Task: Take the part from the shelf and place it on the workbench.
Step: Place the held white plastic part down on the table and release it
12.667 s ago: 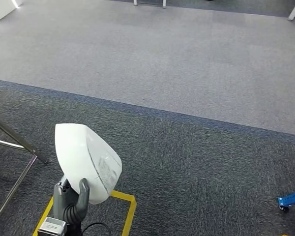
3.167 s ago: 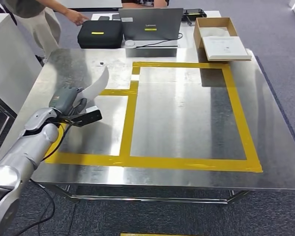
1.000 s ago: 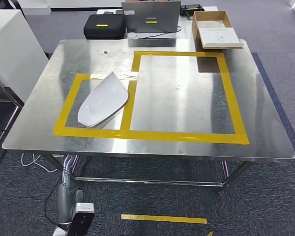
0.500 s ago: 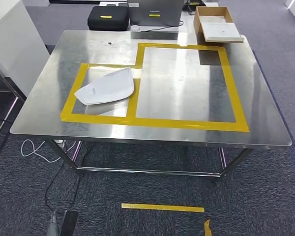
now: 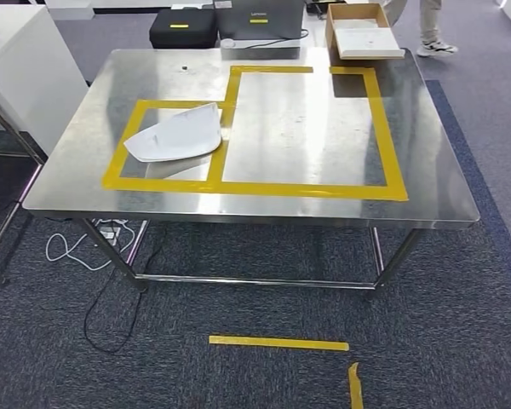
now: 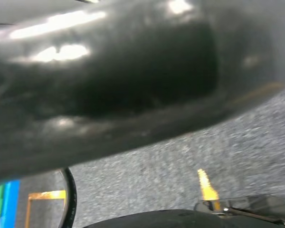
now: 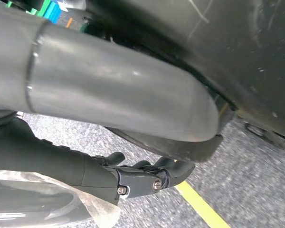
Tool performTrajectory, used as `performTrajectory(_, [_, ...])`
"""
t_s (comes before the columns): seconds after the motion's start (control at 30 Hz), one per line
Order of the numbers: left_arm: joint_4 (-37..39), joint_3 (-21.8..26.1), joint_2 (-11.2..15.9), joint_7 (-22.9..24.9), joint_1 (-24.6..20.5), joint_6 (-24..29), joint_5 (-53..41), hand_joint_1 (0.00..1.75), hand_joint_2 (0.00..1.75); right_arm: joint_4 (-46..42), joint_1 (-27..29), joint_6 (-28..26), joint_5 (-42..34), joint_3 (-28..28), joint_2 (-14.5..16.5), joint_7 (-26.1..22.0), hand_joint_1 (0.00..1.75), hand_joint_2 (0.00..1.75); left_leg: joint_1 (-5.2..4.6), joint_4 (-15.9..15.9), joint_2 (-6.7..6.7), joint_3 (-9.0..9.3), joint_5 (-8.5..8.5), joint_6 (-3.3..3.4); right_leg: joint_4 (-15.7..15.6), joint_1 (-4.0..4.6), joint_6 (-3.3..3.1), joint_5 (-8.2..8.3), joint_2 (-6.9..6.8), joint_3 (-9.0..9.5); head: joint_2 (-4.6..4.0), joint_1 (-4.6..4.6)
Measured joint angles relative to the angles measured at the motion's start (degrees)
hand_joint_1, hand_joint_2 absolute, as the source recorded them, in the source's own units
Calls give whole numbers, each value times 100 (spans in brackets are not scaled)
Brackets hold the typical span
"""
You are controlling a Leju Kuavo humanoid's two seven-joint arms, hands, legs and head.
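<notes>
White and curved, the part lies on the steel workbench, inside the smaller of the 2 yellow tape rectangles. Its pointed end faces the bench's left side and its broad end touches the tape strip shared with the larger rectangle. Nothing holds it.

From my head I look down on the whole bench from a little way off. At its far edge stand a black case, a grey laptop and an open cardboard box. Beyond the box a person's leg and shoe show. A white cabinet sits to the left. Cables trail on the dark carpet under the bench, and 2 pieces of yellow tape lie on the floor in front.

My right wrist camera gives what the head misses: my right hand, its dark fingers lying loosely curled, a little apart and clasping nothing, above grey carpet and a yellow floor line.

My left wrist camera is blurred, with carpet and a yellow mark visible; of my left fingers I cannot tell.
</notes>
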Motion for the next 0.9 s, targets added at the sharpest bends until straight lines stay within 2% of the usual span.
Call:
performTrajectory(0.03, [7, -13, -3, 4, -2, -1, -2, 0, 0, 0, -3, -2, 1, -1, 0, -1, 0, 0, -3, -129, -1, 181, 154, 29, 19, 19, 0, 62, -1, -100, 0, 1])
performTrajectory(0.07, [10, -28, -5, 7, -7, -2, -2, 0, 0, 0, -7, -4, 2, -1, 0, -2, 0, 0, -11, -446, -3, 451, 309, 72, 33, 34, 3, 123, 3, -187, 0, 0])
performTrajectory(0.1, [13, -43, -5, 8, -18, -3, -2, 0, 0, -1, -10, -5, 2, -2, 1, -4, 0, 0, -31, -884, -5, 784, 382, 123, 46, 51, 14, 181, 6, -256, 0, 2])
performTrajectory(0.13, [15, -58, -4, 8, -34, -2, -2, 0, 0, -1, -13, -5, 3, -3, 2, -7, 0, 0, -51, -1356, -7, 1102, 371, 167, 52, 62, 32, 241, 5, -306, 0, 5])
performTrajectory(0.17, [20, -72, -4, 8, -51, -2, -4, 0, 0, -1, -15, -5, 4, -4, 3, -8, 0, 0, -78, -1703, -10, 1319, 330, 196, 45, 60, 56, 307, -3, -334, 0, 9])
performTrajectory(0.2, [27, -84, -3, 4, -63, -3, -18, 0, 0, -1, -15, -4, 1, -4, 4, -7, 0, 0, -108, -1919, -12, 1429, 294, 214, 28, 48, 85, 377, -14, -353, 0, 4])
performTrajectory(0.23, [37, -98, -4, -6, -68, -8, -48, 0, 0, 0, -12, 0, -7, -5, 4, -2, 0, 0, -126, -2009, -13, 1425, 322, 224, 6, 33, 114, 453, -25, -369, 0, -2])
performTrajectory(0.27, [51, -115, -7, -21, -67, -23, -93, 0, 0, 1, -5, 7, -16, -7, 4, 8, 0, 0, -130, -2015, -1, 1364, 399, 241, -5, 15, 144, 482, -19, -392, 0, -11])
performTrajectory(0.3, [63, -143, -8, -47, -63, -46, -161, 0, 0, 2, 2, 18, -27, -9, 3, 21, 0, 0, -127, -2036, 14, 1297, 480, 273, 33, 6, 172, 394, -4, -427, 0, -16])
performTrajectory(0.33, [73, -181, -10, -74, -59, -69, -235, 0, 0, 3, 5, 34, -27, -12, 3, 31, 0, 0, -116, -2053, 30, 1213, 569, 311, 164, 2, 199, 173, 14, -483, 0, -5])
performTrajectory(0.37, [80, -229, -14, -105, -60, -85, -308, 0, 0, 3, 1, 50, -14, -14, 0, 42, 0, 0, -107, -2062, 46, 1121, 657, 344, 404, -5, 221, -161, 30, -543, 0, 5])
performTrajectory(0.4, [82, -281, -17, -142, -65, -88, -367, 0, 0, 2, -7, 64, 8, -15, -3, 48, 0, 0, -110, -2059, 49, 1017, 742, 368, 741, -7, 240, -515, 35, -593, 0, 20])
performTrajectory(0.43, [82, -326, -21, -178, -75, -77, -401, 0, 0, 2, -15, 72, 37, -15, -8, 47, 0, 0, -112, -2050, 52, 908, 828, 376, 1116, -10, 256, -765, 35, -625, 0, 30])
performTrajectory(0.47, [82, -359, -24, -214, -90, -60, -419, 0, 0, 2, -18, 74, 64, -15, -13, 46, 0, 0, -113, -2032, 54, 789, 913, 370, 1434, -11, 268, -849, 35, -609, 0, 33])
performTrajectory(0.5, [82, -379, -24, -250, -105, -41, -426, 0, 0, 2, -18, 73, 83, -15, -17, 42, 0, 0, -112, -2003, 56, 660, 993, 360, 1624, -12, 279, -768, 35, -540, 0, 34])
performTrajectory(0.53, [82, -392, -24, -278, -118, -24, -437, 0, 0, 1, -18, 70, 94, -15, -22, 38, 0, 0, -108, -1961, 59, 522, 1067, 346, 1636, -15, 287, -578, 35, -395, 0, 34])
performTrajectory(0.57, [82, -400, -25, -299, -129, -11, -448, 0, 0, -2, -19, 63, 91, -16, -27, 35, 0, 0, -103, -1908, 60, 391, 1134, 329, 1449, -22, 297, -392, 34, -155, 0, 33])
performTrajectory(0.6, [82, -405, -25, -313, -139, -2, -461, 0, 0, -6, -20, 54, 81, -17, -33, 32, 0, 0, -104, -1846, 58, 271, 1191, 304, 1073, -30, 306, -318, 34, 188, 0, 37])
performTrajectory(0.63, [82, -411, -28, -316, -147, 2, -473, 0, 0, -10, -21, 44, 69, -18, -37, 29, 0, 0, -108, -1776, 54, 171, 1241, 278, 566, -36, 306, -368, 37, 583, 0, 39])
performTrajectory(0.67, [83, -416, -28, -314, -154, 2, -486, 0, 0, -13, -23, 37, 60, -19, -41, 26, 0, 0, -114, -1720, 52, 99, 1294, 251, 112, -37, 289, -502, 43, 893, 0, 40])
performTrajectory(0.7, [85, -421, -28, -299, -160, -10, -499, 0, 0, -14, -22, 35, 62, -20, -43, 28, 0, 0, -119, -1684, 51, 49, 1352, 226, -207, -31, 264, -630, 50, 1088, 0, 42])
performTrajectory(0.73, [89, -427, -28, -268, -164, -38, -513, 0, 0, -14, -19, 35, 68, -20, -43, 33, 0, 0, -118, -1670, 52, 21, 1415, 202, -354, -22, 227, -691, 57, 1147, 0, 38])
performTrajectory(0.77, [98, -433, -25, -224, -167, -79, -525, 0, 0, -13, -14, 37, 74, -20, -44, 45, 0, 0, -110, -1664, 49, -4, 1456, 174, -349, -25, 174, -678, 50, 1091, 0, 39])
performTrajectory(0.8, [109, -440, -23, -174, -166, -126, -534, 0, 0, -12, -6, 35, 80, -21, -44, 60, 0, 0, -99, -1629, 41, -26, 1395, 143, -324, -26, 121, -624, 37, 1029, 0, 37])
performTrajectory(0.83, [119, -450, -23, -127, -159, -166, -544, 0, 0, -11, -1, 34, 83, -22, -44, 72, 0, 0, -86, -1516, 32, -57, 1210, 110, -311, -30, 65, -565, 21, 963, 0, 32])
performTrajectory(0.9, [134, -475, -23, -81, -144, -201, -561, 0, 0, -11, 1, 32, 86, -23, -44, 84, 0, 0, -60, -965, 20, -139, 559, 53, -292, -21, -8, -422, 0, 796, 0, 15])
